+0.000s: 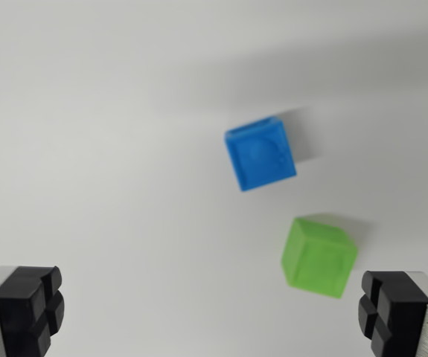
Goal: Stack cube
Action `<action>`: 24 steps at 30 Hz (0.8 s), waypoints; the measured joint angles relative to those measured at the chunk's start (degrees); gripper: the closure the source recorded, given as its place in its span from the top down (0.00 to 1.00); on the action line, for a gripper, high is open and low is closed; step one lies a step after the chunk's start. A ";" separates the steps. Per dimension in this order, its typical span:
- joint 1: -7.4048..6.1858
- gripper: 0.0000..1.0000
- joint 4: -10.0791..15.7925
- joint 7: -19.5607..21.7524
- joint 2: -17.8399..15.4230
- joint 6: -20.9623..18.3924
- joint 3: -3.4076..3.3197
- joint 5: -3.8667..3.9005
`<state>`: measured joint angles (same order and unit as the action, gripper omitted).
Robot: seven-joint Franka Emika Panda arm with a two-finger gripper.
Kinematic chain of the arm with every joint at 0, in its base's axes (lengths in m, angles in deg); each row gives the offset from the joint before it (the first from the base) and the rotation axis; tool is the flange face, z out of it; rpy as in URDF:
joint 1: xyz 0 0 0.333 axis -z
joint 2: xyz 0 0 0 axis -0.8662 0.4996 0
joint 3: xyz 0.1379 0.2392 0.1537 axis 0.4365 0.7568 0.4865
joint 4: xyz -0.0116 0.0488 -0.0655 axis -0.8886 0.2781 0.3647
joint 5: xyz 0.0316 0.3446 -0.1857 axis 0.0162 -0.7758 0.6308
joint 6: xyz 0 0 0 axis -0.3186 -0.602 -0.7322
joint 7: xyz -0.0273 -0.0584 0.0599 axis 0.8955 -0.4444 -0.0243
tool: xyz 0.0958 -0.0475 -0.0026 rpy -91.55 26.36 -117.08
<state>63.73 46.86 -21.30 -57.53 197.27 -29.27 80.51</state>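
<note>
While both cubes sit apart on the plain white tabletop (109, 149), nothing is stacked yet: the whole job lies ahead. The bright green translucent plastic cube (318, 257) rests on the surface, and the blue plastic cube (260, 155) sits near it, up and toward the wrist view's left, not touching. The gripper (212, 312) hangs spread wide, black pads (29, 309) at either lower corner, empty-handed. The green cube lies just inside the right-hand pad, so a grasp, lift and placement all remain.
</note>
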 joint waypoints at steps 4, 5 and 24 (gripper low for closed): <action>0.17 1.00 1.47 0.07 -0.06 1.28 -0.21 0.00; 0.24 1.00 1.95 0.09 -0.09 1.70 -0.28 0.00; 1.51 1.00 9.76 0.24 0.34 9.15 -1.52 -0.02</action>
<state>65.24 56.62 -21.06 -57.19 206.42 -30.79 80.49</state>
